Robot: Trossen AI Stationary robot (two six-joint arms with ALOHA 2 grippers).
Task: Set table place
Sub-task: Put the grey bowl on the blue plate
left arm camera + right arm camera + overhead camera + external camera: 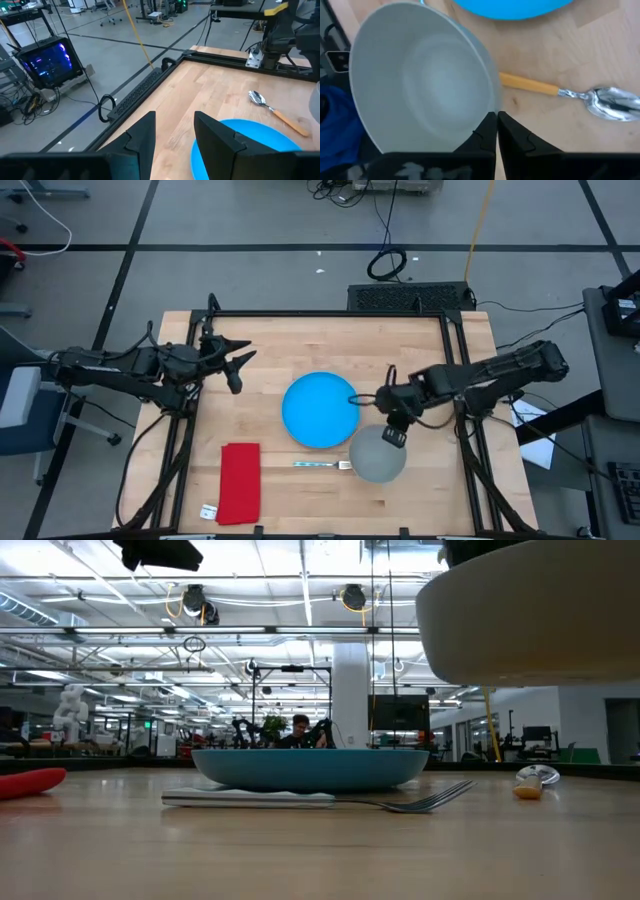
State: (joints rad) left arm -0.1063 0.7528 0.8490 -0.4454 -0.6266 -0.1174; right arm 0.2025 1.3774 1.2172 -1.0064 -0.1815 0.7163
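two arms reach in over the tabletop [420,350] in the high view. the right gripper [392,434] sits clenched on the rim of the grey bowl [377,455], on the bowl's side nearest the top of the picture. the left gripper [233,358] hovers with its fingers spread and nothing between them, well apart from the plate. the fork [322,465] lies just beside the plate's near edge, and a red cloth [239,482] lies off toward the left arm's side. the spoon is hidden here, probably under the right arm.

from table height, the bowl [530,615] hangs clear of the tabletop [300,850], so it is lifted. the plate [310,768] rests flat with the fork [330,801] in front of it, and the spoon [528,783] lies farther along to the picture's right. a person shows in the room far behind.

the left wrist view shows its own fingers [145,137] parted over the plate [260,145], with the spoon [277,112] beyond.

the right wrist view shows the fingers [492,135] pinched tight on the bowl's rim [485,102], the bowl [420,85] tipped, and the orange-handled spoon [560,92] on the wood below.

the bowl looks stiff, smooth and fairly light, likely plastic or glazed. a one-sided rim pinch lets it tilt and could slip, so slow moves and a level set-down would suit it. the fork and spoon are thin and lie flat, so they are best pinched across the handle.
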